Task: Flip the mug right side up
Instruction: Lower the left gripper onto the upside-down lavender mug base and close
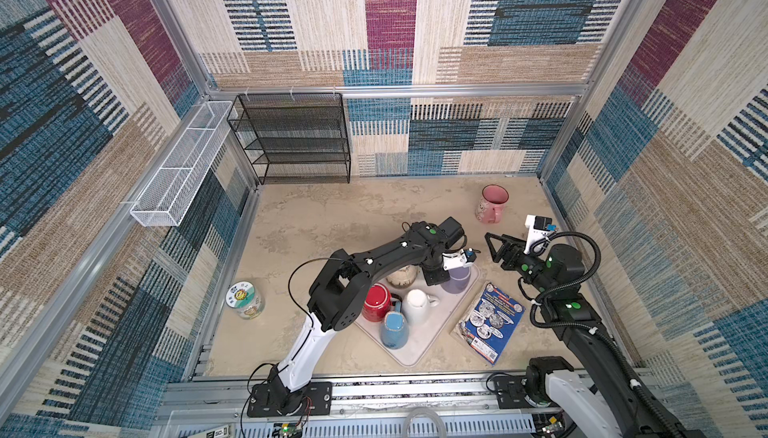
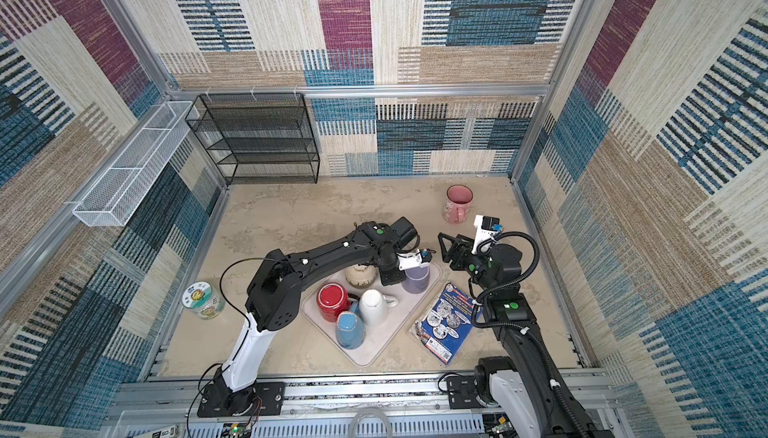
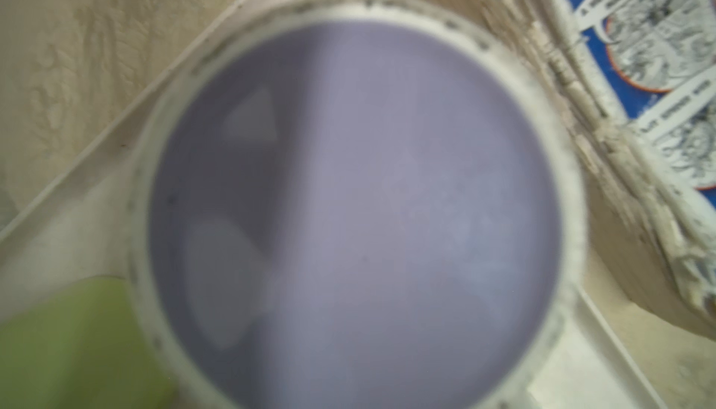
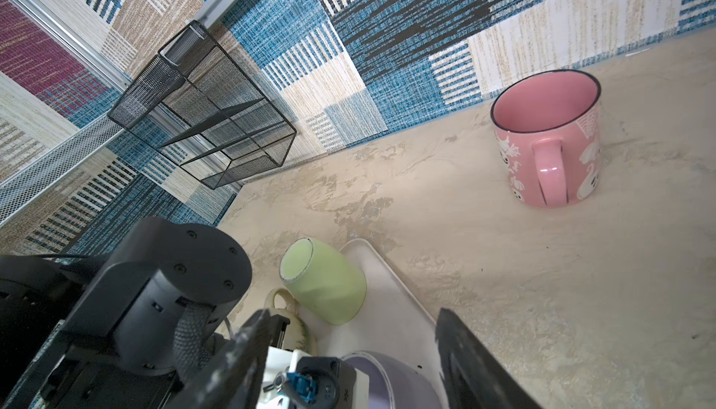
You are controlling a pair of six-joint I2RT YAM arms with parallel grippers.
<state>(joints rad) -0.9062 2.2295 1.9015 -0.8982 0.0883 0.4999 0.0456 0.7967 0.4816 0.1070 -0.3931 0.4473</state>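
A lavender mug (image 1: 459, 282) stands upside down at the far right corner of the pale tray (image 1: 415, 353). In the left wrist view its base (image 3: 356, 209) fills the frame, blurred and very close. My left gripper (image 1: 436, 278) points down right beside this mug, on its left. Its jaws are hidden in every view, but they are nearly closed, most likely gripping the mug. My right gripper (image 4: 348, 364) is open and empty. It hovers over the table just right of the tray (image 4: 387, 294), apart from the mug (image 4: 387, 383).
On the tray also stand upside-down red (image 1: 376, 301), blue (image 1: 392, 328), white (image 1: 417, 305), beige (image 1: 401, 276) and green (image 4: 325, 287) mugs. A pink mug (image 1: 492, 203) stands upright at the back right. A booklet (image 1: 492, 319) lies right of the tray, a jar (image 1: 245, 299) left.
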